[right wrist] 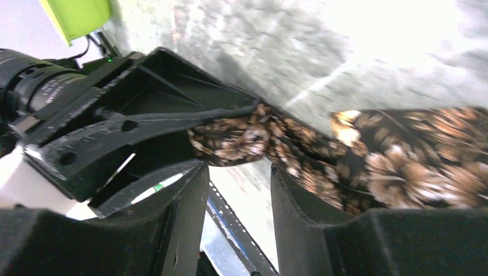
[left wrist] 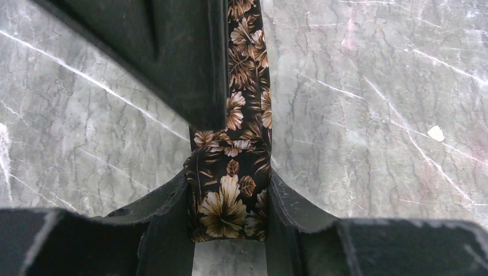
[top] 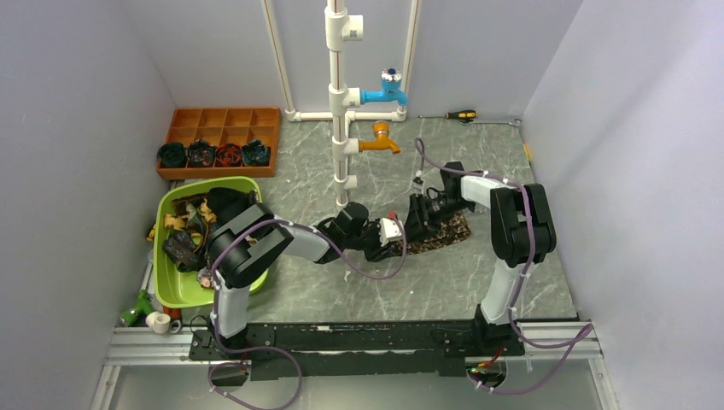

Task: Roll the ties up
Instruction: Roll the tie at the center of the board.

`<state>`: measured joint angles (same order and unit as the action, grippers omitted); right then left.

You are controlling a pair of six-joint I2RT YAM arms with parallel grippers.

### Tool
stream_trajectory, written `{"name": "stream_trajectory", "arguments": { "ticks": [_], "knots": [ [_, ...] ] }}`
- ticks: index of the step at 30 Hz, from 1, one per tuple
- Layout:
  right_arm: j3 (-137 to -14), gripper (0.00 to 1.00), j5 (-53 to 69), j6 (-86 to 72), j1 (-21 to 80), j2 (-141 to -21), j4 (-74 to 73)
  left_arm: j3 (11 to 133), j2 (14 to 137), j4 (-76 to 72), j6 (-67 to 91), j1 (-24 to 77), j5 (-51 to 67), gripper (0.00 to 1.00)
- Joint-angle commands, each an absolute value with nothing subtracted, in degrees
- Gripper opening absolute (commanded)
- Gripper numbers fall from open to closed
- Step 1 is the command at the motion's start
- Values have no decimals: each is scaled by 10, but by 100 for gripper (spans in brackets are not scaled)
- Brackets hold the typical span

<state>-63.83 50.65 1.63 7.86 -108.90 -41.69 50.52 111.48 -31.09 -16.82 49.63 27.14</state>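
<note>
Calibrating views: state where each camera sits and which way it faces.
Top external: above, behind the bases, looking down on the marbled table; left arm, right arm show.
Left wrist: looks down past the left gripper at the brown floral fabric tie.
Right wrist: looks sideways past the right gripper at the left gripper.
All share the tie.

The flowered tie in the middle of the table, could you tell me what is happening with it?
Both arms are working on the brown floral tie. The left gripper is shut on a folded end of it, while the right gripper has its fingers apart with the strip running across them. Four rolled ties sit in the wooden tray; more seem to wait in the green bin.
</note>
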Motion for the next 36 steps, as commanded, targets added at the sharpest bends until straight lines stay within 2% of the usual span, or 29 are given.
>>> {"name": "stream_trajectory", "arguments": {
  "ticks": [1, 7, 9, 12, 18, 22, 33, 36],
  "knots": [
    [-639, 46, 557, -22, 122, -1071, -380, 495, 1138, -154, -185, 499, 247, 24],
    [-648, 40, 510, 3, 140, -1101, -387, 502, 1142, -142, -191, 500, 251, 27],
    [-649, 28, 492, 24, 139, -1111, -396, 505, 1145, -138, -194, 499, 252, 28],
    [-644, 0, 454, 41, 139, -1120, -399, 510, 1146, -135, -192, 499, 252, 33],
    [-648, 0, 361, 71, 116, -1154, -405, 485, 1118, -228, -160, 495, 271, 64],
    [-662, 0, 317, 72, 103, -1166, -402, 483, 1119, -302, -133, 495, 290, 72],
    [-660, 0, 303, 71, 102, -1179, -385, 557, 1189, -387, -90, 499, 299, 74],
    [-651, 0, 309, 67, 105, -1176, -379, 574, 1211, -386, -92, 502, 303, 70]
  ]
}}
